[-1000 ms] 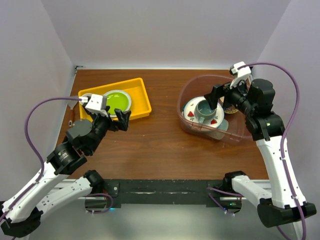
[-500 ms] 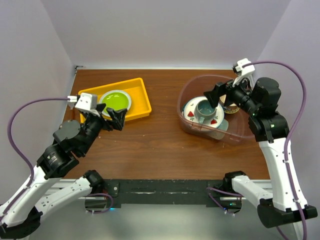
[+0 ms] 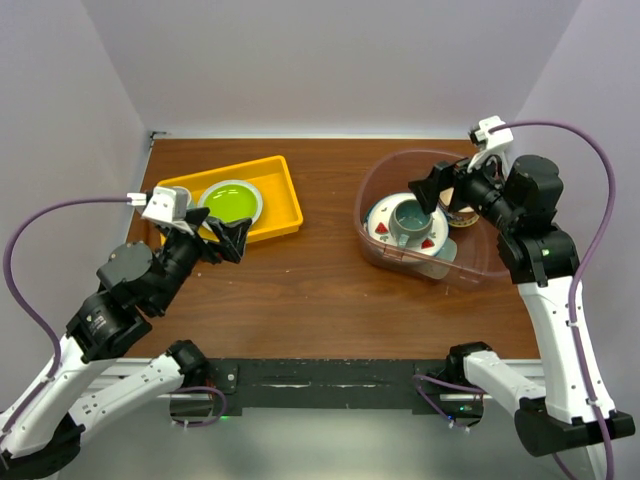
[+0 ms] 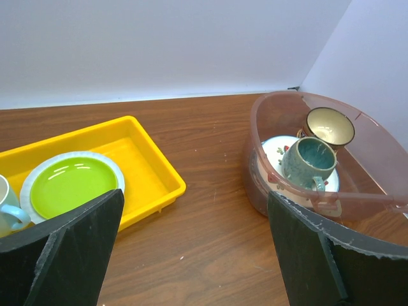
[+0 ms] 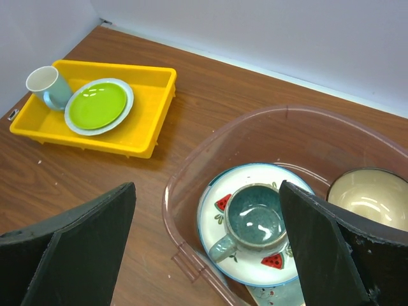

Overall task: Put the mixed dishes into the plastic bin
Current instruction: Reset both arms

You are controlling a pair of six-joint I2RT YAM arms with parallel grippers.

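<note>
left tool spread wide, holding nothing, poised over the surface at the near edge of the yellow tray; right tool also wide open and empty, above the plastic bin; inside the bin the grey-green mug stands upright on the white plate with red marks, tan bowl just beside them; a green plate and a pale cup sit in the yellow tray

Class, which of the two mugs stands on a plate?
The teal mug in the clear plastic bin: it sits on the white watermelon-marked plate; the pale blue mug stands directly in the yellow tray.
</note>
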